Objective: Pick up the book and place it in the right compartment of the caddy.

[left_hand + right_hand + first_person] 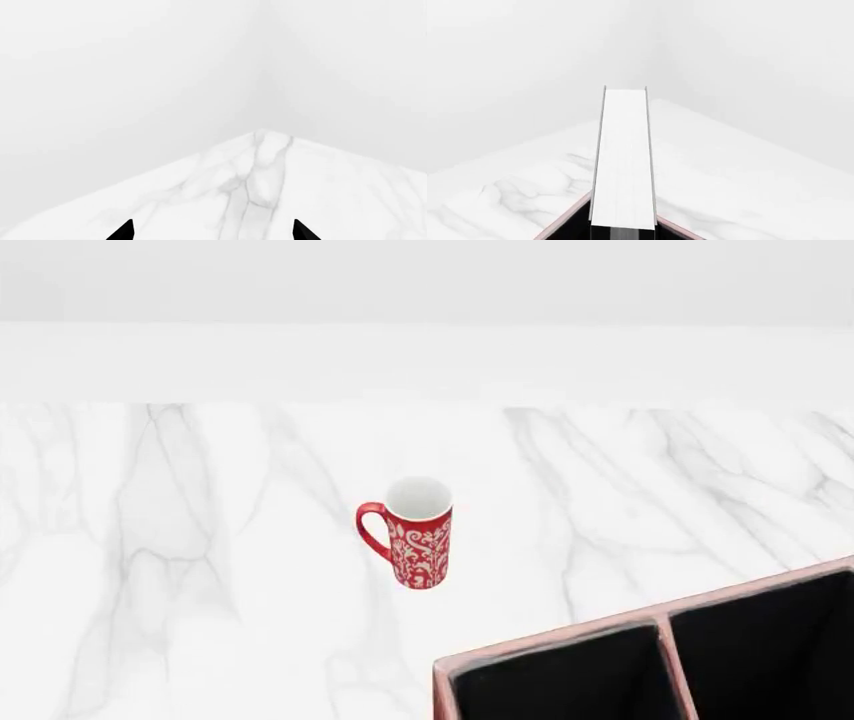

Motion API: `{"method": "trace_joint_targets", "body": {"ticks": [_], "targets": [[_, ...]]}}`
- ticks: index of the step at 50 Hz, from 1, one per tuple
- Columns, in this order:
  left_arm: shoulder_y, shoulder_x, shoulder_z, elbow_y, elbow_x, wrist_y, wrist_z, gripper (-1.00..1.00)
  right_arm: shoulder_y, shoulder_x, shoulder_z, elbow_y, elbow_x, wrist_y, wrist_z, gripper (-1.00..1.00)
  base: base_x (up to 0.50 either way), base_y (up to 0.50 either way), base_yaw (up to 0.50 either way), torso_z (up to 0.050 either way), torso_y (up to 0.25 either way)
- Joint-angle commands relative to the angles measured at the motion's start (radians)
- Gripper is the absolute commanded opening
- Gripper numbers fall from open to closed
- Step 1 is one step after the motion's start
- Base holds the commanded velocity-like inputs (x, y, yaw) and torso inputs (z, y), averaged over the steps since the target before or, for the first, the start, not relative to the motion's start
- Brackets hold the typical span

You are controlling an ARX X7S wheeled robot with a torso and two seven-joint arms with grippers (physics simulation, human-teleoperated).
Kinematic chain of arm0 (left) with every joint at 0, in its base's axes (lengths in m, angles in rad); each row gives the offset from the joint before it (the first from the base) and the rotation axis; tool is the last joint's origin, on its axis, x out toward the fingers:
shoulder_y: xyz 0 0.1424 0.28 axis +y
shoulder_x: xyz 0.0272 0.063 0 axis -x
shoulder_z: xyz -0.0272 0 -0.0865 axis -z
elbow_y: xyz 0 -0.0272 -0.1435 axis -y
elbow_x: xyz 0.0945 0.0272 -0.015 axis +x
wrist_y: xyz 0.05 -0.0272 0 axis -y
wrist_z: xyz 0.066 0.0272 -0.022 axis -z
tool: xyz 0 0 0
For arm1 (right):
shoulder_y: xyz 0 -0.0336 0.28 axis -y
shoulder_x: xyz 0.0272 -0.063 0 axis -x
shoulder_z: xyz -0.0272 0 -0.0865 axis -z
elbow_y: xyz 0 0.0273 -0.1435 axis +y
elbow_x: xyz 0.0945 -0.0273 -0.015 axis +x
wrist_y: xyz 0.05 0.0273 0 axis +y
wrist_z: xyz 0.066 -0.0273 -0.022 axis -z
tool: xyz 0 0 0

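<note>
The book [622, 160] shows edge-on in the right wrist view, with white pages between thin black covers. It reaches forward from my right gripper [622, 236], which is shut on it; the fingers themselves hardly show. It hangs over a corner of the caddy [562, 221]. In the head view the caddy [561, 640] sits at the near right, with pink rims, a black interior and a divider [671, 665]. The book and both grippers are out of the head view. My left gripper [213, 231] is open and empty over bare marble.
A red-and-white patterned mug [416, 540] stands upright on the white marble table [174, 540], left of and beyond the caddy. The table's far corner [260, 132] meets pale walls. The table's back edge runs along a white wall.
</note>
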Motion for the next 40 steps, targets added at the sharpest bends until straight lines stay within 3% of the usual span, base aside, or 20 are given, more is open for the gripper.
{"method": "trace_joint_targets", "body": {"ticks": [1, 23, 39, 40], "targets": [[0.002, 0.022, -0.012, -0.013, 0.025, 0.014, 0.022, 1.0, -0.052, -0.007, -0.001, 0.003, -0.031, -0.069, -0.021, -1.0, 0.0, 0.0, 0.0, 0.0, 0.0], [0.004, 0.021, 0.004, -0.013, 0.032, 0.015, 0.016, 1.0, -0.177, -0.021, -0.111, 0.074, -0.086, -0.206, -0.098, -1.0, 0.0, 0.0, 0.0, 0.0, 0.001], [0.007, 0.016, -0.004, 0.005, 0.022, 0.002, 0.012, 1.0, -0.175, -0.027, -0.132, 0.103, -0.066, -0.201, -0.117, -1.0, 0.0, 0.0, 0.0, 0.0, 0.001], [0.006, 0.016, -0.003, 0.006, 0.022, 0.001, 0.011, 1.0, -0.175, -0.027, -0.133, 0.101, -0.065, -0.2, -0.116, 1.0, 0.0, 0.0, 0.0, 0.0, 0.0]]}}
